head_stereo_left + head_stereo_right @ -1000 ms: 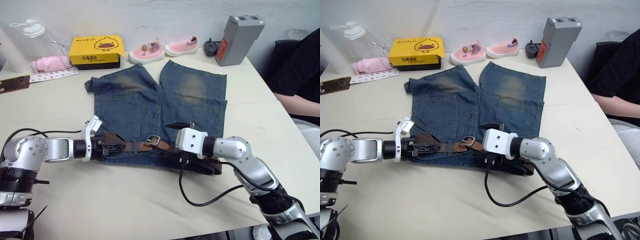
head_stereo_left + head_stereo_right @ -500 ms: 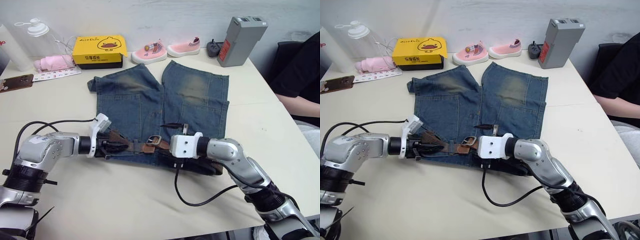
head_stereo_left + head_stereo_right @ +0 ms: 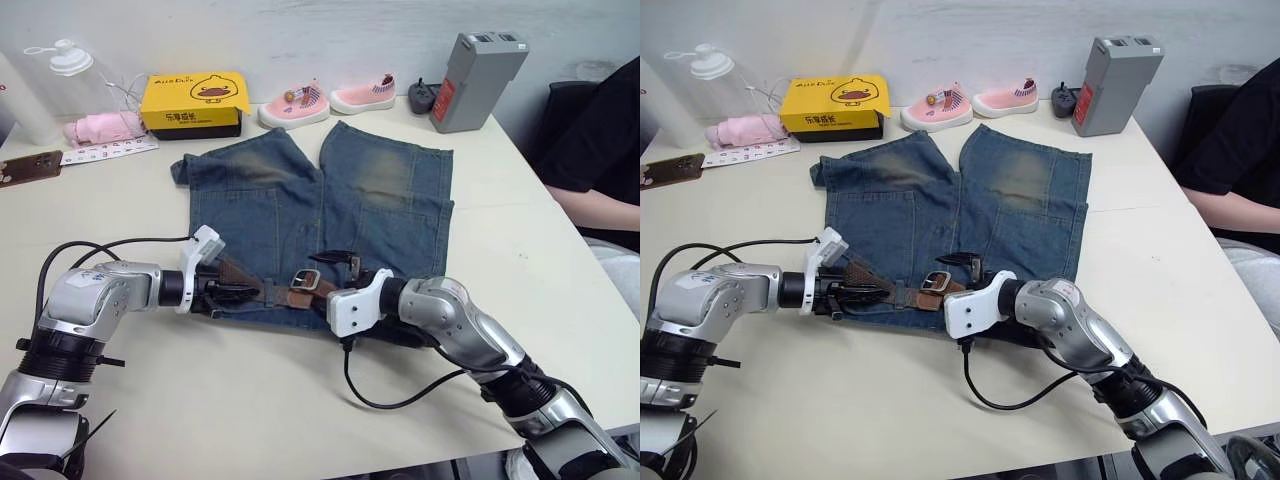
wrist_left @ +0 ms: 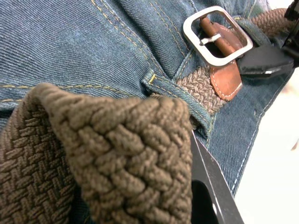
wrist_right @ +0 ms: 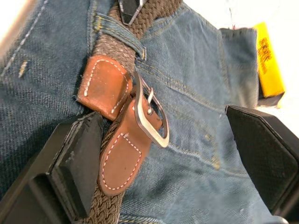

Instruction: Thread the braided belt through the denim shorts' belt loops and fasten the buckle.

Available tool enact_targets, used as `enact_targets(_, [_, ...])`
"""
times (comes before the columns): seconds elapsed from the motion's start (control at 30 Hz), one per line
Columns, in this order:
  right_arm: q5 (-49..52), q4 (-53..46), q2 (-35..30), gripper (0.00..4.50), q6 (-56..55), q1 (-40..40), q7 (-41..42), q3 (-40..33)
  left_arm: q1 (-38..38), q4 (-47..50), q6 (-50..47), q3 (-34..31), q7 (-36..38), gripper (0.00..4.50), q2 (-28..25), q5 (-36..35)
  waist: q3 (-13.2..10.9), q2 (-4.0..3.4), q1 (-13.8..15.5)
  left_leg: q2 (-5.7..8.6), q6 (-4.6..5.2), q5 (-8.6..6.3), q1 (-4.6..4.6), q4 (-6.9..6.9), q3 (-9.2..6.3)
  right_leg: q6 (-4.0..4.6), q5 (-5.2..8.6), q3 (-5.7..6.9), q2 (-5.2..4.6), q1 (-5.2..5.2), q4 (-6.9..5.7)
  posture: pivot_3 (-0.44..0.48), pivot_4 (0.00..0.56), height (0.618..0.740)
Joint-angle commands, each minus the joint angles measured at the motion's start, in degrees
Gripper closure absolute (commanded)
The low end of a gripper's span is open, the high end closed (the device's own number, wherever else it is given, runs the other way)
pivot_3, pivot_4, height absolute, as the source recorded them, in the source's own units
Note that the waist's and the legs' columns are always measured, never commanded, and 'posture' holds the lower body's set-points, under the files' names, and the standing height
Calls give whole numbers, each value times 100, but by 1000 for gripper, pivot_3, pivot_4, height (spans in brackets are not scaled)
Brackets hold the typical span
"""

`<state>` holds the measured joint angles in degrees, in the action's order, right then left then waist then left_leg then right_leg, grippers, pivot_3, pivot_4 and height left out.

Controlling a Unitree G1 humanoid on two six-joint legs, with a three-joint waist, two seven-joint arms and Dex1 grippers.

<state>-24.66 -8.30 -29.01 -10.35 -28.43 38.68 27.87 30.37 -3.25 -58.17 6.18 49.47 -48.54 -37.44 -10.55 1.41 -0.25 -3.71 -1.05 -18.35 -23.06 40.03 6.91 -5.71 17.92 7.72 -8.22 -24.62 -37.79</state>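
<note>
While the left gripper [image 3: 232, 291] is clamped on a thick bunched fold of the braided belt [image 4: 117, 154], that coarse brown weave bulges right against its black fingers [image 4: 212, 186]. Right gripper [image 5: 163, 154] fingers [image 5: 77, 158] stand wide apart, straddling the rectangular metal buckle [image 5: 152, 116] and its stitched tan leather tabs. Belt runs under a narrow denim belt loop [image 4: 180, 95] along the waistband of the faded denim shorts [image 3: 320, 200], flat on the table [image 3: 250, 400].
</note>
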Motion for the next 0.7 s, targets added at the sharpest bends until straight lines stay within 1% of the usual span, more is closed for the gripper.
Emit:
enact_targets(0.03, [-83,-146,98,29,-292,88,-134,36,-83,87,-34,-88,103,4500,52,76,0,0,-4,0,0,0,0,0,0,0,0,0,0,0,0,0,150,698])
enact_targets(0.2, [-46,-250,5,29,-455,235,-82,-72,-144,90,-14,-96,218,4500,40,190,0,0,0,-1,0,0,0,0,0,0,0,0,0,0,0,0,150,698])
enact_targets(0.4, [237,-469,-49,29,-599,367,147,-152,-131,51,30,-82,327,4500,60,303,0,0,2,0,0,0,0,0,0,0,0,0,0,0,1,0,150,698])
enact_targets(0.57, [-68,-188,-18,29,-737,292,-17,-126,-59,32,182,-70,391,4500,187,395,0,0,3,0,0,0,0,0,0,0,0,0,0,1,1,0,150,698])
enact_targets(0.7, [-615,214,84,29,-975,105,-396,2,22,32,235,-3,433,4500,371,482,0,0,12,0,0,0,0,4,1,0,0,-1,0,1,-2,0,150,698])
